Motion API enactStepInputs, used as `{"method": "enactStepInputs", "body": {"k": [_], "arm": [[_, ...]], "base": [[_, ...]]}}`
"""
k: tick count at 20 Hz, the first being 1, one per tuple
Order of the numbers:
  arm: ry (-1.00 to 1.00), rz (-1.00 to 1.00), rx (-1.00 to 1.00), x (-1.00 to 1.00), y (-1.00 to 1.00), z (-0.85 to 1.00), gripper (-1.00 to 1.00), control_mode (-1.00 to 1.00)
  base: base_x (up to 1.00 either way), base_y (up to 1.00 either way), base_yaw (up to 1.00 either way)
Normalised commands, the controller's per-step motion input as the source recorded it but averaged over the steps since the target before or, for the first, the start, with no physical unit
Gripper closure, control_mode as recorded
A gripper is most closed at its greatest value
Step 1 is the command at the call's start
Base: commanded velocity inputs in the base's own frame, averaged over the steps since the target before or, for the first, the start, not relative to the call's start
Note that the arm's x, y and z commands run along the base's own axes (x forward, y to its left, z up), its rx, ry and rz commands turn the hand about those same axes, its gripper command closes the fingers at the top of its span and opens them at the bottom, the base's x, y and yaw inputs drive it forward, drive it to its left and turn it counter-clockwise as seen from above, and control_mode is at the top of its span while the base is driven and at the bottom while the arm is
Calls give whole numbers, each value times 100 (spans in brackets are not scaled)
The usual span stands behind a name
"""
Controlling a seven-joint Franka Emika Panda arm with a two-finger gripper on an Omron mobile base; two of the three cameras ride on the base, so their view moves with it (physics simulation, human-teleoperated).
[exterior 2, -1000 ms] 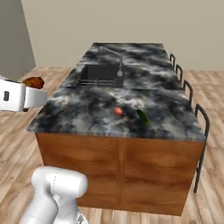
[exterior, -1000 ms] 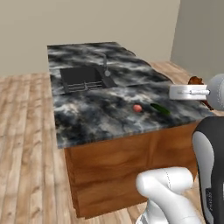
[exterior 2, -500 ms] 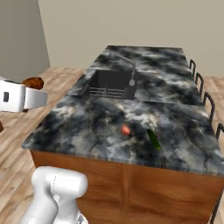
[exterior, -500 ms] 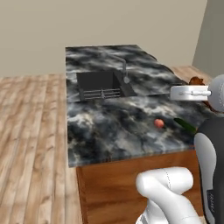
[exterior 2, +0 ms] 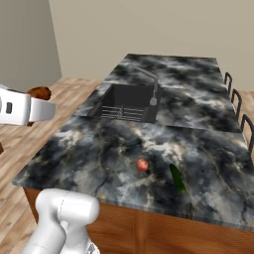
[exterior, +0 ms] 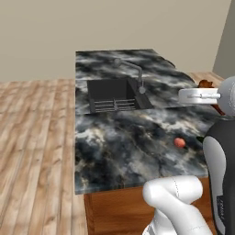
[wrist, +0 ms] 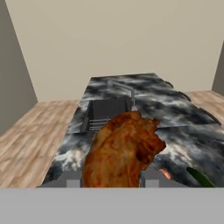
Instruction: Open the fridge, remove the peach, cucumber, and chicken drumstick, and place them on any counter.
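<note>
Drumstick: you've got one chicken drumstick (wrist: 122,151) up close in the hand view, lumpy, glossy orange-brown with crinkled skin.
Claw: your gripper (wrist: 111,181) is clamped on it, held out beside the counter, off its edge.
Counter: one marbled black, grey and white stone counter (exterior 2: 198,104) on brown wood.
Sink: one black sink (exterior 2: 126,101), curved faucet (exterior 2: 151,84).
Peach: one peach (exterior 2: 142,164), round, red-orange, on the stone.
Cucumber: one cucumber (exterior 2: 177,178), slim, dark green, near the peach.

Peach (exterior 2: 142,164) and cucumber (exterior 2: 177,178) near each other on the marbled counter (exterior 2: 99,149); sink (exterior 2: 128,101) beyond
</note>
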Motion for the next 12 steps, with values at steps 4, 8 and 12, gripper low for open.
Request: {"method": "enactStepInputs", "body": {"k": [4,8,12], "arm": [[0,0,0,0,0,0,100,100],[0,0,0,0,0,0,100,100],[0,0,0,0,0,0,100,100]], "base": [[1,-3,0],[0,0,0],[3,-1,0]]}}
